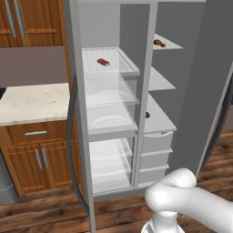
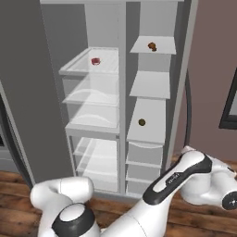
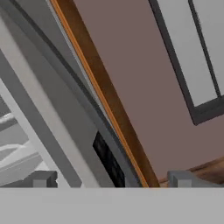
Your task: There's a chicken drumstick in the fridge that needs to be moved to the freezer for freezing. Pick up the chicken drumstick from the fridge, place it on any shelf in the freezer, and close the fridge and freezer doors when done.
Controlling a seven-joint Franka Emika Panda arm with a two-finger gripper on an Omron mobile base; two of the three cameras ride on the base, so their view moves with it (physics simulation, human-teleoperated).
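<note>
**Both doors open, drumstick up on a white shelf, jaws spread wide**

Left base view: fridge and freezer standing open side by side. Chicken drumstick lying on the top white shelf of the freezer, high above the white arm bent at the lower right. Second small brown piece sitting at the left edge of the third white shelf, well below the first. One flat red slab of meat on the uppermost clear shelf of the fridge. Three white shelves and three white drawers in the freezer. Marble counter over wooden cabinets at left, wood plank floor below.

Right base view: same cupboard from the other side. Drumstick on the top freezer shelf, far above the arm folded low across the bottom. Lower brown piece on the third white shelf. Red slab on the top clear shelf. Two tall grey doors swung out, one on each side; the left door covering much of that side. Mauve wall and a dark-framed window at right.

Hand view: gripper with two grey fingertips set far apart, nothing between them. Ahead, tilted: grey door edge with a small black panel, a wooden strip, mauve wall, dark window frame.
</note>
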